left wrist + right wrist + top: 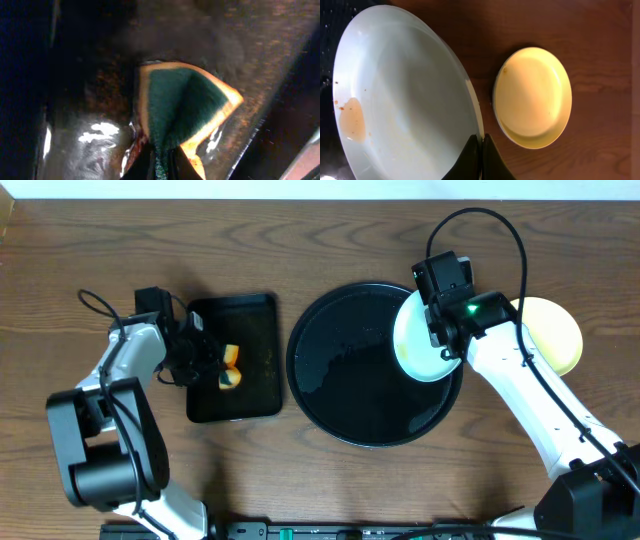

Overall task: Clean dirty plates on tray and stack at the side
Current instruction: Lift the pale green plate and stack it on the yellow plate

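Blue-green plate (405,90), smear (352,120) showing, pinched at rim by my right gripper (481,144) | left gripper (161,159) nips sponge (182,102) | step: stacking, I judge | next: smeared plate onto yellow plate

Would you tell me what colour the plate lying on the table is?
The plate is pale yellow; right wrist view.

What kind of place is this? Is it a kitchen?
Probably not a real kitchen: more likely a robot practice setup. On a wooden table, the left end effector pinches a sponge and the right end effector holds a smeared plate by a round black tray.
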You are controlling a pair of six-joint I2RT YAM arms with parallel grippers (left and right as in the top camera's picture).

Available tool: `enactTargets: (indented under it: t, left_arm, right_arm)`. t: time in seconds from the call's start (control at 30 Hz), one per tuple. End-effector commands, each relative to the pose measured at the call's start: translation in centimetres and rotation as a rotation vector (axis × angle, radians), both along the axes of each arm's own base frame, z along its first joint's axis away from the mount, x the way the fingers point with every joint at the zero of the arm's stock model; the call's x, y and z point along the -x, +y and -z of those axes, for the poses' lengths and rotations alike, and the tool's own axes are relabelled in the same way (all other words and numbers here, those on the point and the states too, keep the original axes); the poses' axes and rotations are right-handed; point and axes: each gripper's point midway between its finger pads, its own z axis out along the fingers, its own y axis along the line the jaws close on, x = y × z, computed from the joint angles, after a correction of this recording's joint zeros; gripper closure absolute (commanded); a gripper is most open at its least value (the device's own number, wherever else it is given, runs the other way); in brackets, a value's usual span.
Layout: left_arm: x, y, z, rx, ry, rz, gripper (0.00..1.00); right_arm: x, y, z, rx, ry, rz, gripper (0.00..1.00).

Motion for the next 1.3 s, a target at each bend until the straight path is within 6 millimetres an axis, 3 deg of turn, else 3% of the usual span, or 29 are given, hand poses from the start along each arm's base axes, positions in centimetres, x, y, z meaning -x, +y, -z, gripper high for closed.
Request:
enactTargets:
  t: [0.0, 0.17, 0.27, 0.5, 0.77, 0.97, 1.13, 1.23, 1.27]
  left_arm:
    - [-0.1, -0.8, -2.2, -0.062, -0.071, 0.068, 0.92]
    - [0.6, 0.3, -2.1, -0.252, -0.043, 0.106, 0.92]
    - [1.0, 0.0, -1.7, -0.278, -0.020, 0.127, 0.92]
    - [1.2, 0.1, -1.1, -0.301, -0.001, 0.133, 0.92]
    - [1.2, 0.0, -1.1, -0.300, -0.003, 0.132, 0.92]
    - [1.2, 0.0, -1.1, -0.300, -0.001, 0.132, 0.92]
    - [1.2, 0.0, -1.1, -0.300, -0.001, 0.132, 0.92]
    - [1.2, 0.0, -1.1, -0.300, -0.001, 0.132, 0.92]
    - [1.2, 0.0, -1.1, -0.300, -0.002, 0.133, 0.92]
  right_arm:
    - [0.1, -0.6, -0.8, -0.094, -0.061, 0.112, 0.99]
    - [0.0, -2.5, 0.2, -0.241, -0.025, 0.205, 0.99]
    - [0.0, -4.4, 0.1, -0.310, -0.027, 0.264, 0.99]
    - [0.9, -10.7, -0.9, -0.465, -0.072, 0.451, 0.99]
    - [4.4, -19.0, 0.0, -0.478, -0.070, 0.718, 0.99]
    - [5.5, -22.7, 0.7, -0.477, -0.095, 0.821, 0.99]
    - [4.9, -24.5, 1.8, -0.476, -0.113, 0.857, 0.99]
    - [3.9, -25.2, 2.2, -0.479, -0.142, 0.852, 0.69]
    - [3.7, -25.1, 2.1, -0.484, -0.149, 0.847, 0.65]
